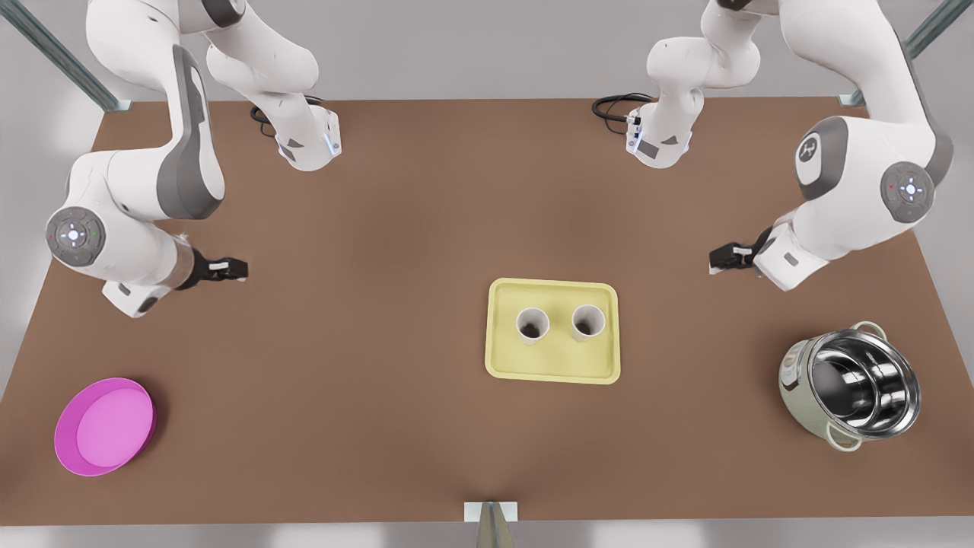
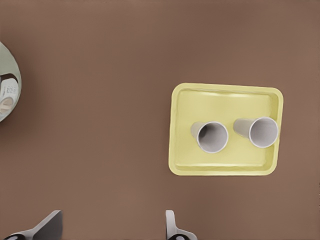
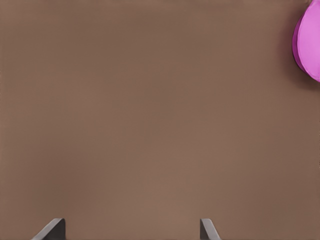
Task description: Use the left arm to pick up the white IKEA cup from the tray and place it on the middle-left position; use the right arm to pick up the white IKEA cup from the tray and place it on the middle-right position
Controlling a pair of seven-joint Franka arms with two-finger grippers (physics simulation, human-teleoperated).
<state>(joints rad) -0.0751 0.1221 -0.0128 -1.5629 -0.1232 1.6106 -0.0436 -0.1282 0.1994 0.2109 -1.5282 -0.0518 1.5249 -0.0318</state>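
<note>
Centrally, two white cups (image 1: pixel 532 325) (image 1: pixel 588 321) stand on tray (image 1: pixel 553 371); left gripper (image 1: pixel 723 259) mid-right, right gripper (image 1: pixel 228 268) mid-left of front view, fingers spread, grasping nothing.

From the front view we look steeply down on the whole surface (image 1: pixel 380 228) from the side opposite the arms, far enough back to take in both. The left wrist view hangs high on the front view's right and faces straight down past the left tool (image 2: pixel 112 227), whose fingers are spread. It shares the tray (image 2: pixel 225 102) and the pot (image 2: pixel 6 82) with the front view. The right wrist view, just as high on the front view's left, looks down past the spread right tool (image 3: pixel 131 230) and shares the dish (image 3: pixel 310 45).
</note>
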